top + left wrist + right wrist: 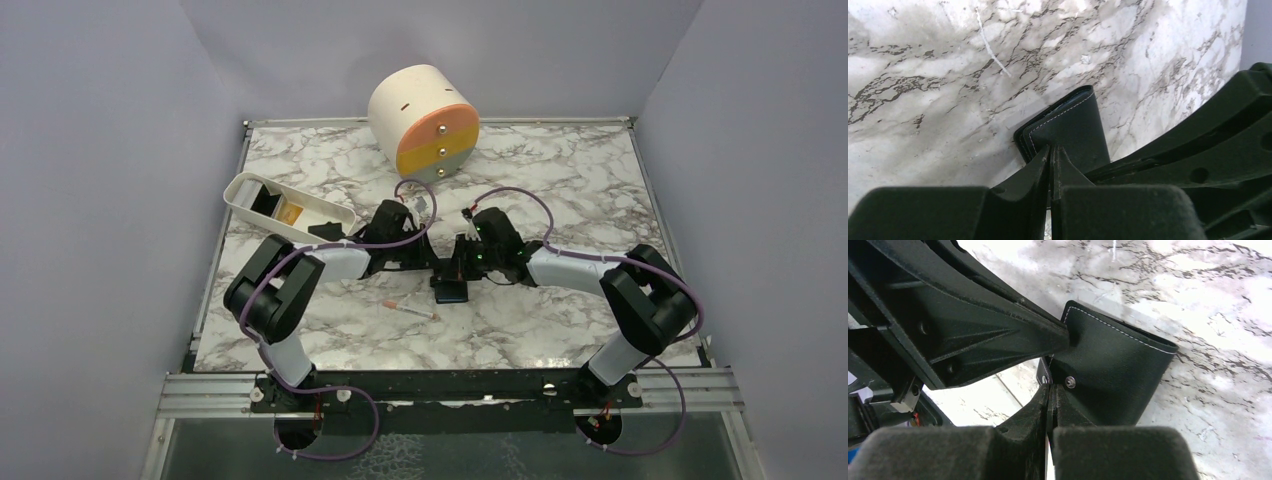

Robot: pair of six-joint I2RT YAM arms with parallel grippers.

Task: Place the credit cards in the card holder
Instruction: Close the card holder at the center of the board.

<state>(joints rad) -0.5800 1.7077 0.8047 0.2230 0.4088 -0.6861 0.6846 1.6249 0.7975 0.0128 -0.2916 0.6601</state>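
The marble counter [560, 330] carried everything, with the card holder [450, 285] near its middle. Behind the holder sat a round drawer box [425, 120]. The left arm [300, 275] and right arm [600, 275] reached low and inward, meeting at the holder from either side. A white tray [240, 195] lay well to its left, an orange-yellow card [291, 211] inside, so I judged no card stowed yet, only the holder being spread. The left end effector [1053, 152] pinched one flap. The right end effector [1049, 390] was clamped on the other. A thin stick [410, 310] lay just in front.
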